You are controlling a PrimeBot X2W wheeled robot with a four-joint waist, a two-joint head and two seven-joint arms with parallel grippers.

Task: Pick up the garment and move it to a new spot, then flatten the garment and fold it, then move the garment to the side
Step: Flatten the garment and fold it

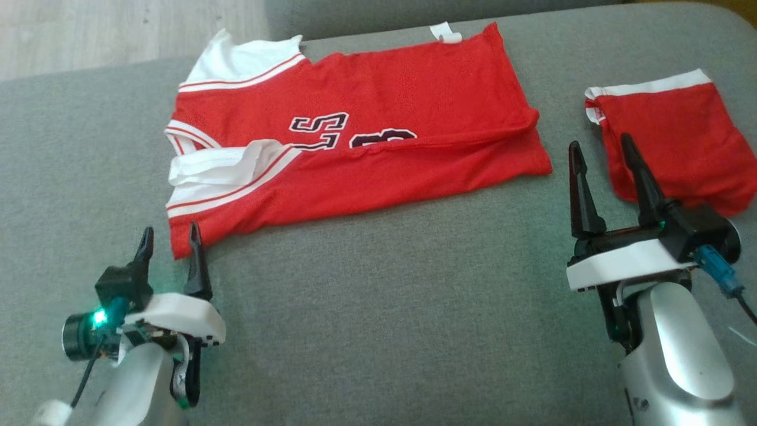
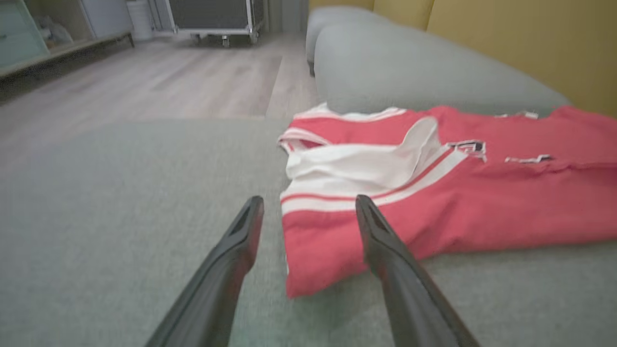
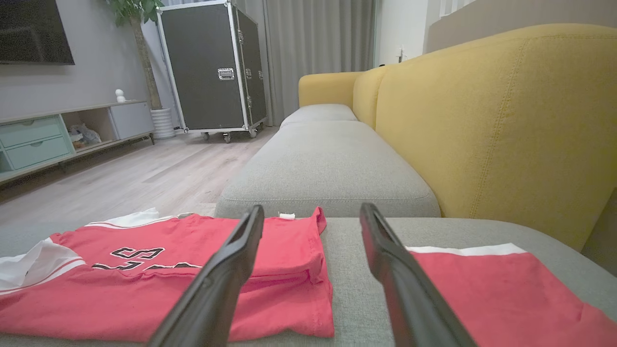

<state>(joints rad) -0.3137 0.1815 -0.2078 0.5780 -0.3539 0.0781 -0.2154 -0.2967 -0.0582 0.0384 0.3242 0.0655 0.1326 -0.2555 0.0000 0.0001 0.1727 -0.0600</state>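
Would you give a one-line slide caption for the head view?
Two open hands over a grey cushion: left hand beside a partly folded red jersey, right hand near a smaller red garment.

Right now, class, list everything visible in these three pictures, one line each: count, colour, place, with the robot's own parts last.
jersey: one, red with white trim, half-folded on the seat cushion
second garment: one, red with white band, on the cushion's right
seat cushion: one, grey, under both garments
sofa back: one, yellow, behind the cushion
wheeled case: one, black, on the floor
left gripper: one, dark, open, at the jersey's near corner
right gripper: one, dark, open, beside the second garment
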